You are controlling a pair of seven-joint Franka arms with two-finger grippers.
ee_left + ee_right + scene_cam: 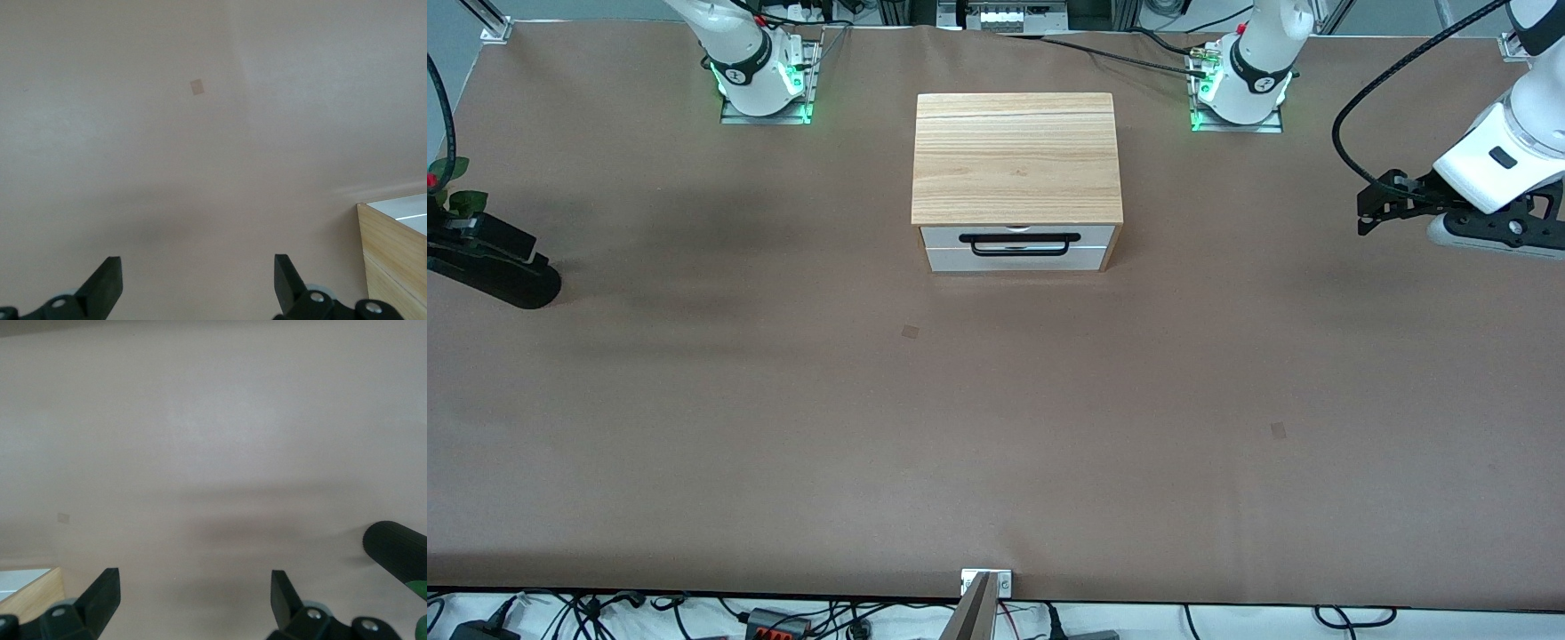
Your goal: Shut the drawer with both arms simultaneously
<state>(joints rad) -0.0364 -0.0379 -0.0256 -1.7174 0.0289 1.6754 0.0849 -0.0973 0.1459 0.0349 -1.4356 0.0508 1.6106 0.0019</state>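
The drawer (1018, 258) shows only its white front panel and black bar handle (1018, 244). It sits flush in the light wooden box (1016, 160), and none of its reddish-brown inside shows. My left gripper (1366, 212) is open and empty, high over the bare table toward the left arm's end, well apart from the box. In the left wrist view (197, 283) a box corner (393, 253) is at the frame's edge. My right gripper (193, 600) is open and empty over bare table, with a box corner (33, 593) at the frame's edge.
A black rounded object (503, 267) with green leaves and a red bit lies at the right arm's end of the table; it also shows in the right wrist view (397, 553). The brown table (996, 427) spreads wide in front of the drawer.
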